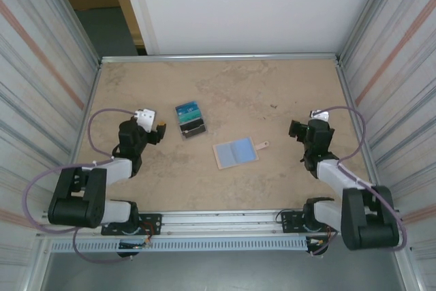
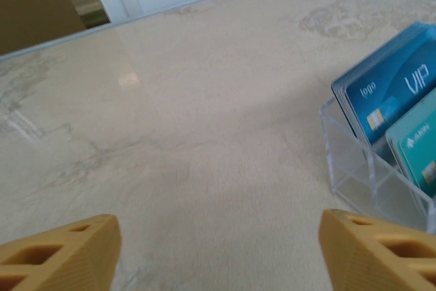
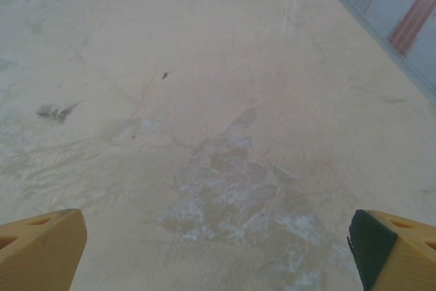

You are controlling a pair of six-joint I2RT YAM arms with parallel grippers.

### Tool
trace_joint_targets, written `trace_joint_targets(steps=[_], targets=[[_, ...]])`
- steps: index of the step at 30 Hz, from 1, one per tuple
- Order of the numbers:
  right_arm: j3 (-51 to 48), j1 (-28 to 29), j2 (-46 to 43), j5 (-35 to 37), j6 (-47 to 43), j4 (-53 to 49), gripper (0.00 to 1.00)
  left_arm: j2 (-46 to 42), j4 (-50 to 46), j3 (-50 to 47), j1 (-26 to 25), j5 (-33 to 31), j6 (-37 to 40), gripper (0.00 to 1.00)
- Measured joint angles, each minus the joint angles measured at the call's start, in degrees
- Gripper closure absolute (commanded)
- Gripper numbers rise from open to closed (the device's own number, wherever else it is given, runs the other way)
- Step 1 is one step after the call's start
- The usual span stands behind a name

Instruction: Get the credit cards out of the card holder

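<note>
Beside the half-cropped cards (image 2: 392,97), the left tool (image 2: 218,226) gapes empty — right tool (image 3: 216,223) likewise, wide open.

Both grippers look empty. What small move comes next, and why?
Probably swing the left gripper toward the open card holder. Its jaws stand open and empty beside the clear stand holding cards, and I cannot tell whether the holder has more.

The top external camera looks steeply down from above and behind the arm bases, covering the whole table (image 1: 272,86). Both wrist cameras sit low and close over its surface. The left one has the clear card stand (image 2: 347,158) at its 3 o'clock, which the overhead view shows just left of centre. The right one faces the side wall (image 3: 409,11) at 1 o'clock.
</note>
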Motion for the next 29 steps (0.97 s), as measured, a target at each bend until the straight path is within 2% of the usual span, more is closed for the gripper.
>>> trace_joint_targets(steps=[1, 2, 3, 5, 6, 11, 16, 29], targets=[[0.00, -0.17, 1.73, -0.37, -0.11, 1.60, 0.01, 1.25, 1.51, -0.09, 0.17, 0.20, -0.33, 0.16], [0.02, -0.46, 3.89, -1.27, -0.28, 3.52, 0.01, 2.60, 2.51, -0.15, 0.70, 0.61, -0.59, 0.03], [0.07, -0.74, 5.86, -2.05, -0.57, 5.25, 0.01, 4.20, 3.85, -0.31, 1.38, 0.81, -1.01, 0.01], [0.33, -1.16, 8.57, -3.67, -1.36, 7.34, 0.01, 7.28, 5.53, 0.22, 2.32, 0.74, -2.14, 0.01], [0.63, -1.22, 9.66, -4.42, -1.70, 8.22, 0.01, 8.35, 3.50, 1.29, 3.08, 0.90, -2.93, 0.01], [2.38, -3.21, 14.29, -8.04, -2.89, 14.53, 0.01, 9.29, 2.03, 4.26, 7.19, 2.86, -6.08, 0.01], [2.38, -5.64, 20.70, -10.73, -2.80, 19.65, 0.01, 9.29, 1.70, 4.46, 6.91, 3.39, -7.02, 0.01], [2.38, -5.66, 20.90, -12.24, -2.80, 22.21, 0.01, 9.29, 1.46, 4.46, 6.54, 3.37, -7.48, 0.01]])
